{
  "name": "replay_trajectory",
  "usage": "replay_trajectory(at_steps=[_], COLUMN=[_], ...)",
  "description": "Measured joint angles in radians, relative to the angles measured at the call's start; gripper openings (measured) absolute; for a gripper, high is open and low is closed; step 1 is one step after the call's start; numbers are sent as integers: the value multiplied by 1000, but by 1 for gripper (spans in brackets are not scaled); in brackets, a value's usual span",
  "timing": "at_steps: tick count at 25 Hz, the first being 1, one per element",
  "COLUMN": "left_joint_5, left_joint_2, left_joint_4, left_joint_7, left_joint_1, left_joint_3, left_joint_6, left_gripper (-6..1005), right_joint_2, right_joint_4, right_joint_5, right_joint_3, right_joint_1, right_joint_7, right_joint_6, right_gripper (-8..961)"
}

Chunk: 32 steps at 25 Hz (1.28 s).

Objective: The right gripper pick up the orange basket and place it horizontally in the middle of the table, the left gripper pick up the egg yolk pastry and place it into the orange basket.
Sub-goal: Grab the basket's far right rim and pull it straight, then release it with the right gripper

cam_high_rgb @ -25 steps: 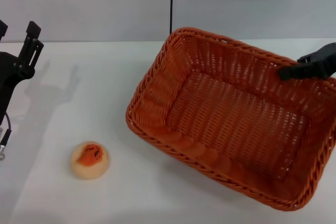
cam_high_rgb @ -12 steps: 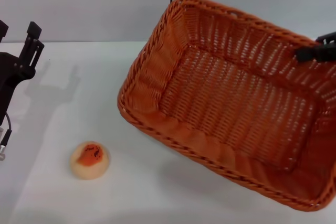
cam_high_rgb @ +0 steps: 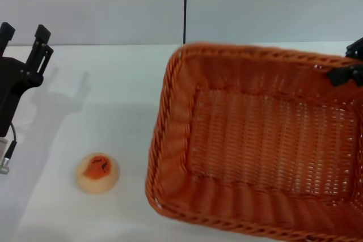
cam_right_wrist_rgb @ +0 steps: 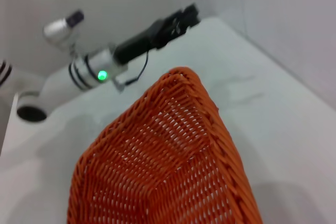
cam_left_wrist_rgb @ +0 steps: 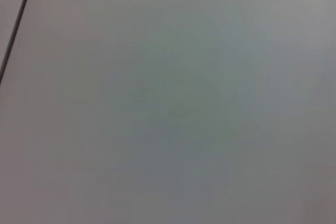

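Observation:
The orange basket (cam_high_rgb: 266, 140) hangs above the right half of the table (cam_high_rgb: 108, 94), its long side now running left to right. My right gripper (cam_high_rgb: 347, 72) is shut on its far right rim. The basket (cam_right_wrist_rgb: 168, 166) fills the lower part of the right wrist view. The egg yolk pastry (cam_high_rgb: 97, 172) sits on the table at the front left, just left of the basket. My left gripper (cam_high_rgb: 25, 41) stands open at the far left edge, well behind the pastry, and shows farther off as the left gripper (cam_right_wrist_rgb: 181, 19) in the right wrist view.
A grey wall with a dark vertical seam (cam_high_rgb: 185, 7) rises behind the table. The left wrist view holds only a blank grey surface with a thin dark line (cam_left_wrist_rgb: 16, 27).
The basket has swung round from a slanted pose to lie level across the view and has shifted toward the front. The left gripper and pastry have barely moved.

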Motion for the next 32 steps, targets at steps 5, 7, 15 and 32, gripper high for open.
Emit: replay_trajectory(at_steps=[5,7,15,32], left_joint_5=[1,1,1,1], left_joint_2=[-1,-1,-3,-2], left_joint_4=[-2,-2,-5,-7], left_joint_7=[0,0,-1,-18], left_joint_1=[6,6,6,2], left_joint_3=[15,20,50,53], left_joint_6=[4,4,9,11], left_gripper=[717,717,717,717], right_joint_2=[6,12,31,62], right_joint_4=[49,73,172,190], right_joint_5=[-41,-51,-74,-87], right_joint_3=[-39,-47,-94,-126], right_joint_1=[38,50,80,101], right_joint_7=[-73,-98,-183,-205], right_joint_6=[20,43,128,150], right_gripper=[168,168,168,167])
